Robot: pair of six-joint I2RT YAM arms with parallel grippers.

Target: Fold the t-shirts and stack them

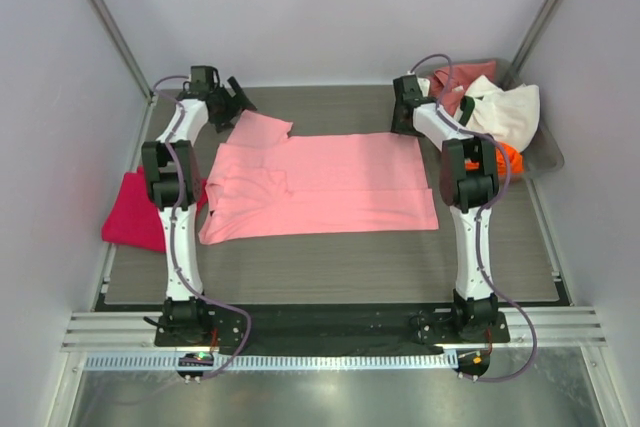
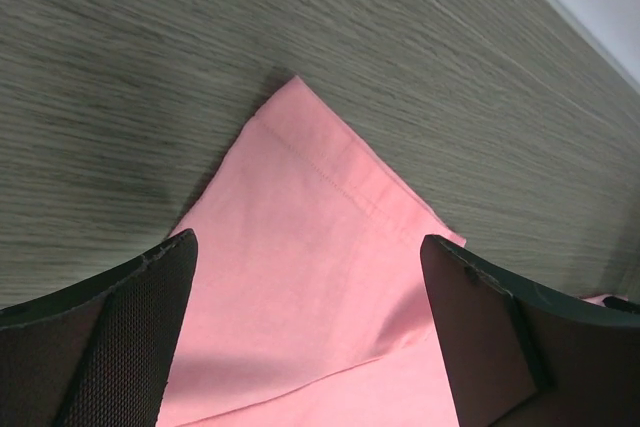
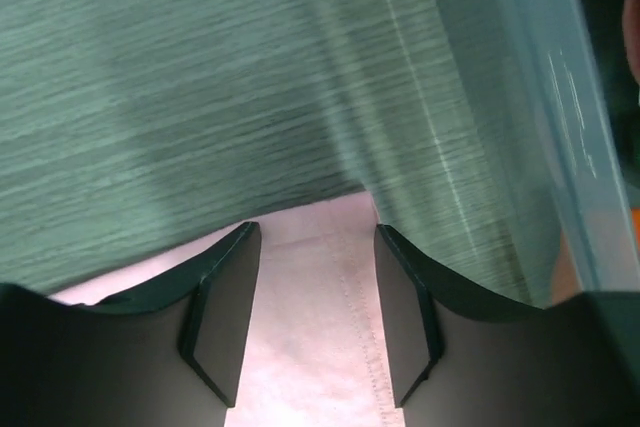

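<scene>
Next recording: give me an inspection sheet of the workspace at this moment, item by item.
Surface: grey wood-grain table.
Job's things: light pink t-shirt partly folded at centre; magenta-red t-shirt at the table's left edge; dusty rose t-shirt, white t-shirt and orange t-shirt heaped in the tray, far right.
Clutter: nothing seen.
Grippers: left gripper open over the pink sleeve corner; right gripper open over the far right hem corner.
Cables: a cable along each arm, off the cloth.
Surroundings: white walls; metal rail at the near edge.
</scene>
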